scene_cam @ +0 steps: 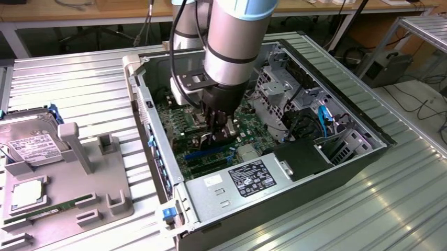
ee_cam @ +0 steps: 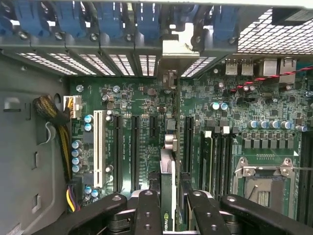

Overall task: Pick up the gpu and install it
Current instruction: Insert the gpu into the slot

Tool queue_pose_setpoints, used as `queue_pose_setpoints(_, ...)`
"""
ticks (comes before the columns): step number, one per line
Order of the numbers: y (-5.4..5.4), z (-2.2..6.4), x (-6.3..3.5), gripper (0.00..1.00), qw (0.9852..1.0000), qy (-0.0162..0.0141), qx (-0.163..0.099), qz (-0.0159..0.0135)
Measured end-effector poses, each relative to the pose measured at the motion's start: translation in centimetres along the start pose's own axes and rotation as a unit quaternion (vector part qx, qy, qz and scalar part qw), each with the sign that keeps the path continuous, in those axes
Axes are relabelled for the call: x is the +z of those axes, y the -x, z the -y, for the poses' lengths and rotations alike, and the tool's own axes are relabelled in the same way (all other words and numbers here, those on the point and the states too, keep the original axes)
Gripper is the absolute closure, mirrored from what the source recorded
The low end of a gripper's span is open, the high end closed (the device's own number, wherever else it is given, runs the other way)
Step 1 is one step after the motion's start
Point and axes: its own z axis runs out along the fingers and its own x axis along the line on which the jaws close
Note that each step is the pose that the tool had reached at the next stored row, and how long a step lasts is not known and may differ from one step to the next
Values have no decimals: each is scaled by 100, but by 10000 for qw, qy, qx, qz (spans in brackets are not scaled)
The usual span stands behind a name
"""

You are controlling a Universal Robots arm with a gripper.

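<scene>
My gripper [scene_cam: 219, 130] reaches down into the open computer case [scene_cam: 363, 123], over the green motherboard [scene_cam: 192, 151]. It is shut on the gpu [ee_cam: 167, 171], a thin dark card seen edge-on between the two black fingers [ee_cam: 146, 208]. The card stands upright among the black expansion slots [ee_cam: 134, 152]. Its silver end bracket [ee_cam: 178, 49] lies against the case's rear slot openings. Whether the card's edge sits down in a slot is hidden. In the exterior view the card [scene_cam: 209, 140] shows as a dark shape under the fingers.
A grey holder [scene_cam: 70, 178] at the exterior view's left carries a hard drive [scene_cam: 31, 149], a processor chip [scene_cam: 26, 193] and a green memory stick [scene_cam: 49, 209]. Inside the case are the power supply [scene_cam: 241, 180], a drive cage [scene_cam: 279, 86], the processor socket [ee_cam: 264, 181] and blue slot clips [ee_cam: 112, 19].
</scene>
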Motion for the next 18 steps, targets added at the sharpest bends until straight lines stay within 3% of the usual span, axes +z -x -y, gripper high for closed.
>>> queue_pose_setpoints(18, 0, -43, 30, 74, 10000, 0, 0, -1)
